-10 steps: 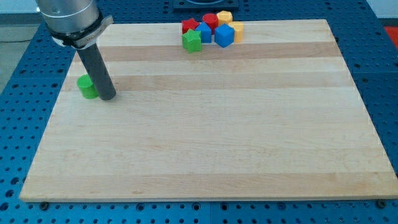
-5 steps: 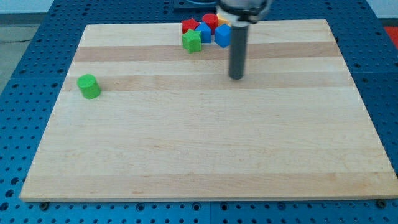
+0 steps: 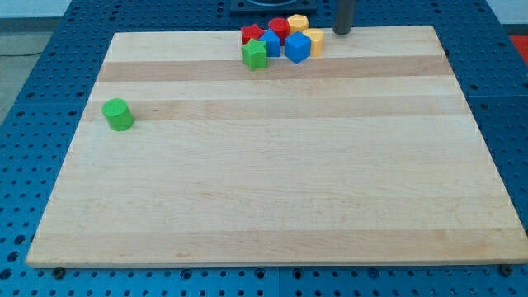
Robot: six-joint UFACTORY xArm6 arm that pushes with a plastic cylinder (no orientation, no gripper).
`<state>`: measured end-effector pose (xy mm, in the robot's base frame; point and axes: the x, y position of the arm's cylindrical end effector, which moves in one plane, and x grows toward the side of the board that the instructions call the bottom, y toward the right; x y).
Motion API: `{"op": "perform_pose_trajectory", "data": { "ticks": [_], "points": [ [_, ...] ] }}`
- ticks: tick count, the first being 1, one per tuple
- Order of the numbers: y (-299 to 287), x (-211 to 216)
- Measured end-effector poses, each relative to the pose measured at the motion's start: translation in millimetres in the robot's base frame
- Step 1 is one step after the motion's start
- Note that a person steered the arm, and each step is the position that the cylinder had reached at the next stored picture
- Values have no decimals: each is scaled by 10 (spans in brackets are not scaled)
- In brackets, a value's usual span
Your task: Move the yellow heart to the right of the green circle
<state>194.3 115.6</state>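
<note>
1. Lying across almost the whole view is a pale wooden board (image 3: 272, 173), flat on a blue perforated table (image 3: 33, 82); it is the largest thing here.
2. My tip (image 3: 341, 32) is the lower end of a dark rod that enters from the view's top edge. It sits at the board's top edge, just to the view's right of a cluster of blocks and apart from them. There is no pincer on this arm, so nothing opens, closes or clamps; the rod only pushes.
3. The cluster sits at the view's top centre, its blocks packed against one another: a green block (image 3: 254, 54) at its lower left, a blue cube (image 3: 297, 47), a second blue block (image 3: 271, 44), a red block (image 3: 251, 35) and another red block (image 3: 279, 26).
4. Two yellow blocks lie on the cluster's right side: one (image 3: 298, 22) at the top, one (image 3: 314, 40) just right of the blue cube. The one just right of the blue cube is the yellow heart; it is partly hidden.
5. The green circle (image 3: 118, 114), a short cylinder, stands alone near the board's left edge, well apart from the cluster.
6. Judging by look, the heart is small, light, rigid and likely to slide easily on smooth wood. It should be pushed squarely on its right-hand face, or it may spin away or drag neighbours along.
</note>
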Motion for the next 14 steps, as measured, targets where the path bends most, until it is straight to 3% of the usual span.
{"op": "perform_pose_trajectory", "data": {
  "ticks": [7, 14],
  "points": [
    [-360, 291],
    [-874, 1363]
  ]
}}
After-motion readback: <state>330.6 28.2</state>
